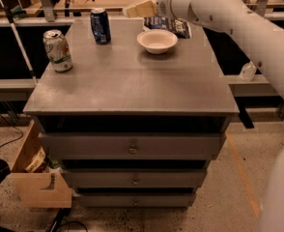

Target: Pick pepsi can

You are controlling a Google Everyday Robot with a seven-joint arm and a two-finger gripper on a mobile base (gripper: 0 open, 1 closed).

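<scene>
The pepsi can (pixel 100 26) is dark blue with a silver top and stands upright at the back left of the grey cabinet top (pixel 132 83). My gripper (pixel 136 9), tan-tipped on a white arm, hangs above the back edge. It is to the right of the can and a short gap away, a little higher than the can's top. It touches nothing.
A white-and-green can (pixel 58 50) stands near the left edge. A white bowl (pixel 157 41) sits right of the pepsi can, with a dark snack bag (pixel 170 26) behind it. Drawers (pixel 132 149) are below, an open cardboard box (pixel 35 182) stands on the floor at left, and a white bottle (pixel 248 71) is at right.
</scene>
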